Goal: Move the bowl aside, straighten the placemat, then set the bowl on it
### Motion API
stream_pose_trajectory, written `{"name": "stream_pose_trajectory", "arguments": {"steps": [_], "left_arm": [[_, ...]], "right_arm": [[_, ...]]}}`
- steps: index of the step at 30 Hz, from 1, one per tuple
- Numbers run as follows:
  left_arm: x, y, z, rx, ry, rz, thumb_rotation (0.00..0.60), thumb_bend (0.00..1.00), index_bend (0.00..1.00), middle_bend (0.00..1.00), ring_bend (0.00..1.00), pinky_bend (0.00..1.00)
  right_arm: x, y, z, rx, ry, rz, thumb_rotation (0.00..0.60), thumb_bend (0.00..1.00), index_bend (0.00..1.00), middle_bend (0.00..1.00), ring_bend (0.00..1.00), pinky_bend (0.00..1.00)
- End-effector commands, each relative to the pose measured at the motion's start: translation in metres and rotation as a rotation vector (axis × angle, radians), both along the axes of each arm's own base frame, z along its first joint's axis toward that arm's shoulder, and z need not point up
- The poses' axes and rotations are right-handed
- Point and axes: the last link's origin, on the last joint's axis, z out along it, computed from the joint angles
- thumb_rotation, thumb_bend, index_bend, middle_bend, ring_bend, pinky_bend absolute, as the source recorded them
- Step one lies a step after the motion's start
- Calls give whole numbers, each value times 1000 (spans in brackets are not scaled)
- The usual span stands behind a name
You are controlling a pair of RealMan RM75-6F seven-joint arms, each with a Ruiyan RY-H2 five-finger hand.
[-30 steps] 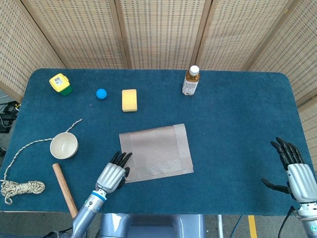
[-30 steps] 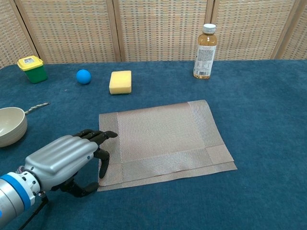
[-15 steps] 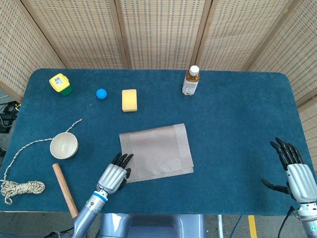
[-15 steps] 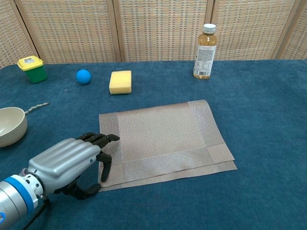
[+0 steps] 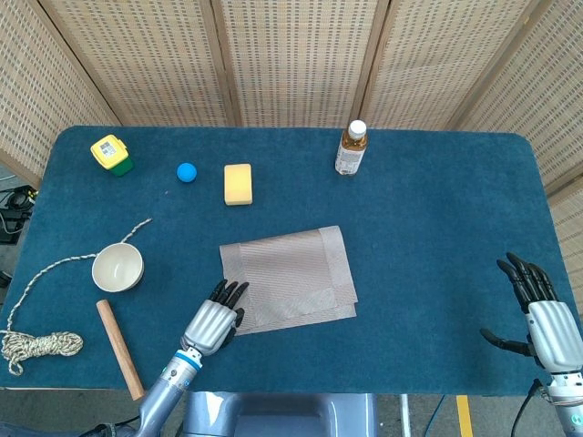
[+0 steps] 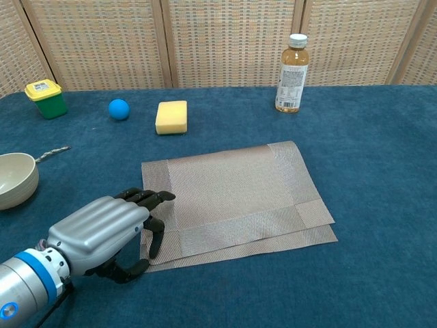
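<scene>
My left hand [image 6: 109, 229] rests at the near-left corner of the placemat [image 5: 290, 278]. In chest view its dark fingertips [image 6: 153, 198] lie on the mat edge and the thumb curls under the palm at the mat's near edge; I cannot tell if thumb and fingers really pinch the fabric, the palm hides that spot. The wrist and arm are cut off by the frame bottom in both views.

My right hand [image 5: 545, 320] shows only in head view, at the far right near the desk [image 5: 437, 218] edge, fingers spread, holding nothing; its lower part is cut off by the frame.

The bowl [image 5: 117, 268] stands on the desk well left of the mat, upright, opening up. In chest view only its right half shows at the left frame edge.

Vs. 1 s ago: the left hand has moved a bit to the right, and the mat changed with it. Its near-right corner now shows a second layer more clearly, so the mat looks doubled or slid there, w/ the top layer shifted away from the bottom one. The bowl and right hand did not move.

The mat's long axis runs approx. left-right across the desk, but it is tilted: the right end sits further from me than the left end, so its edges are not parallel w/ the desk edge.

Also on the desk: bottle [image 5: 351, 149], yellow sponge [image 5: 238, 184], blue ball [image 5: 187, 172], green-yellow box [image 5: 111, 154], rope [image 5: 36, 344], wooden stick [image 5: 119, 349].
</scene>
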Motion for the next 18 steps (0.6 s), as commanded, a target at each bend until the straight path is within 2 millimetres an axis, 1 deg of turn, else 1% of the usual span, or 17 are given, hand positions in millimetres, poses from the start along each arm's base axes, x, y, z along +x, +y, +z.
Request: {"name": "stream_pose_trajectory", "arguments": {"steps": [1, 10, 18], "left_arm": [[0, 0, -1, -2, 2, 3, 600, 451, 526, 0, 0, 0], [0, 1, -1, 2, 2, 1, 600, 517, 567, 0, 0, 0], [1, 4, 5, 20, -10, -1, 600, 517, 550, 0, 0, 0]], "right_arm": [[0, 0, 0, 0, 0, 1, 600, 148, 0, 0, 0, 0], [0, 0, 0, 1, -2, 2, 600, 148, 0, 0, 0, 0], [0, 0, 1, 0, -3, 2, 600, 148, 0, 0, 0, 0]]}}
